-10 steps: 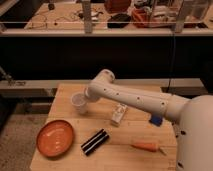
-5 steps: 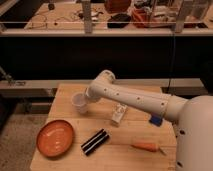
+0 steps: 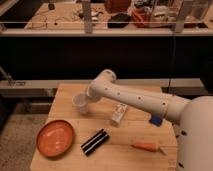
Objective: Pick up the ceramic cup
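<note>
1. One orange plate (image 3: 55,138) at the left front of the tabletop (image 3: 65,95): nothing in it. Well apart from the cup, so little risk of a bump there.
2. Next, the ceramic cup (image 3: 80,102), upright near the back left of the tabletop, mouth up. Nothing visible inside, though the inside is only partly shown.
3. Right beside the cup, the gripper (image 3: 90,96), at the cup's right rim or touching it; cannot tell which. Fingers hidden behind the arm's end; narrow, but cannot tell whether already on the cup.
4. Likely trouble: a push on the rim from the side instead of a straddle, tipping the cup or sliding it left toward the edge.
5. Further right, a black bar (image 3: 95,141), a white bottle (image 3: 118,113), a carrot (image 3: 146,147) and a small blue thing (image 3: 156,120); the bottle lies close under the arm and could be swept by a low swing.
</note>
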Tool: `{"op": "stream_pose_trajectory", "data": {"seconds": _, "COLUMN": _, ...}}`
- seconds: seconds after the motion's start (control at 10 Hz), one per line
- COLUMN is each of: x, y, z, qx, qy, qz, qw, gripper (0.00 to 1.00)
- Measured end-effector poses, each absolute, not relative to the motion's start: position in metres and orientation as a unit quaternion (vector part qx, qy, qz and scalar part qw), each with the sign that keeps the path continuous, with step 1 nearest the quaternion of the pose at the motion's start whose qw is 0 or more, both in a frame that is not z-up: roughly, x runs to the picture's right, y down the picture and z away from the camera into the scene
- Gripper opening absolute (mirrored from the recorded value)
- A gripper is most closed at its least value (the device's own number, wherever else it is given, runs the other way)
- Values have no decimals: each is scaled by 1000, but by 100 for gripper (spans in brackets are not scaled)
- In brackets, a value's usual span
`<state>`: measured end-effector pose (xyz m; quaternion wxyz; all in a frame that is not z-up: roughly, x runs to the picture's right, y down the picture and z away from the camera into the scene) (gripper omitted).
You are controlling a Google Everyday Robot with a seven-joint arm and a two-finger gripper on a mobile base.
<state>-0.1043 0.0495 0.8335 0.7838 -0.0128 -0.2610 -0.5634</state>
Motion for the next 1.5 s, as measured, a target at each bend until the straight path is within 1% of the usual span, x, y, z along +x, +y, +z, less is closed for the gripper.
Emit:
{"op": "stream_pose_trajectory", "data": {"seconds": 0.1, "x": -103, "y": 50, "z": 833, "qx": -13, "qy": -262, "qz": -564, "qw": 783, "gripper": 16}}
{"op": "stream_pose_trajectory", "data": {"seconds": 0.2, "x": -103, "y": 50, "z": 832, "qx": -13, "qy": -263, "qz": -565, "qw": 782, "gripper": 16}}
{"op": "stream_pose_trajectory", "data": {"seconds": 0.3, "x": -102, "y": 49, "z": 832, "qx": -13, "qy": -263, "qz": -565, "qw": 782, "gripper": 20}}
{"op": "stream_pose_trajectory", "data": {"seconds": 0.5, "x": -103, "y": 51, "z": 834, "qx": -14, "qy": -266, "qz": -565, "qw": 781, "gripper": 41}}
{"op": "stream_pose_trajectory", "data": {"seconds": 0.6, "x": -103, "y": 51, "z": 834, "qx": -14, "qy": -267, "qz": -566, "qw": 780, "gripper": 47}}
{"op": "stream_pose_trajectory", "data": {"seconds": 0.7, "x": -102, "y": 52, "z": 834, "qx": -14, "qy": -270, "qz": -569, "qw": 777, "gripper": 54}}
{"op": "stream_pose_trajectory", "data": {"seconds": 0.8, "x": -102, "y": 52, "z": 835, "qx": -14, "qy": -270, "qz": -570, "qw": 776, "gripper": 57}}
{"op": "stream_pose_trajectory", "data": {"seconds": 0.9, "x": -102, "y": 52, "z": 834, "qx": -14, "qy": -271, "qz": -569, "qw": 777, "gripper": 55}}
{"op": "stream_pose_trajectory", "data": {"seconds": 1.0, "x": -102, "y": 52, "z": 834, "qx": -14, "qy": -271, "qz": -568, "qw": 777, "gripper": 48}}
{"op": "stream_pose_trajectory", "data": {"seconds": 1.1, "x": -102, "y": 52, "z": 833, "qx": -14, "qy": -272, "qz": -569, "qw": 776, "gripper": 36}}
{"op": "stream_pose_trajectory", "data": {"seconds": 1.2, "x": -101, "y": 51, "z": 832, "qx": -15, "qy": -272, "qz": -571, "qw": 775, "gripper": 28}}
{"op": "stream_pose_trajectory", "data": {"seconds": 1.3, "x": -100, "y": 51, "z": 831, "qx": -15, "qy": -273, "qz": -572, "qw": 774, "gripper": 23}}
{"op": "stream_pose_trajectory", "data": {"seconds": 1.4, "x": -100, "y": 51, "z": 831, "qx": -15, "qy": -274, "qz": -571, "qw": 774, "gripper": 21}}
{"op": "stream_pose_trajectory", "data": {"seconds": 1.5, "x": -100, "y": 52, "z": 832, "qx": -15, "qy": -275, "qz": -570, "qw": 774, "gripper": 25}}
